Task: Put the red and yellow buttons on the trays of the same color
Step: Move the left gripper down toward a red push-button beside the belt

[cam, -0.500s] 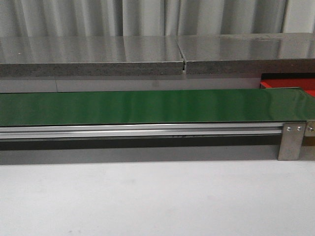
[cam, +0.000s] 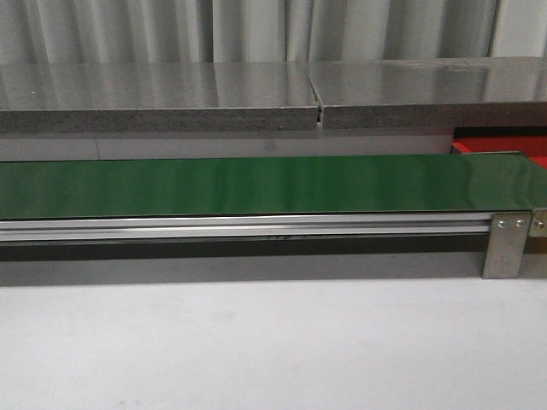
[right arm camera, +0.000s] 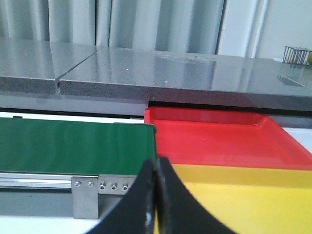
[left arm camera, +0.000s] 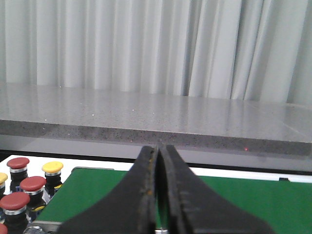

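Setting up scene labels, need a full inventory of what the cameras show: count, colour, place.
Red buttons: at least four, red caps on grey bases, clustered off the belt's left end.
Yellow buttons: two visible, one cut by the frame edge, same cluster.
Red tray: one, beyond the belt's right end, empty.
Yellow tray: one, nearer than the red tray, against it.
Green belt: one, glossy, running left to right, nothing on it.
Grey countertop: behind the belt.
Curtain: pale, at the back.
Left gripper: black, shut, empty.
Right gripper: black, shut, empty.
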